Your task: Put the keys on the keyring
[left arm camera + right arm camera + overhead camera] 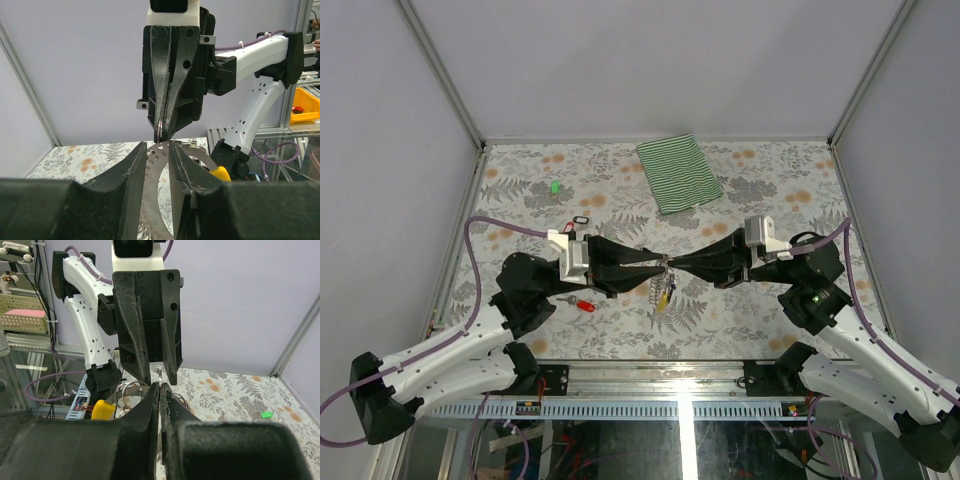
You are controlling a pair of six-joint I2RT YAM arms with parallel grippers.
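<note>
- Left wrist view: left pincer [158,150] clamped on a flat key [156,172], key hole just below the keyring [159,129].
- Right pincer [164,132] squeezed together on the keyring, held above the desk [750,310].
- Yellow tag [663,298] hangs under the keyring; red-tagged key [585,305] lies left of it.
- Likely best: align hole with ring's split end, feed slowly, keep both grips firm.

- We find the keyring [159,131] between the left gripper [660,264] and the right gripper [674,264], tip to tip.
- The keys [662,290] hang just beneath both tips.
- A lone key [582,303] lies on the table [770,320], in front of the left gripper.
- The folded cloth [678,173] lies beyond both grippers.
</note>
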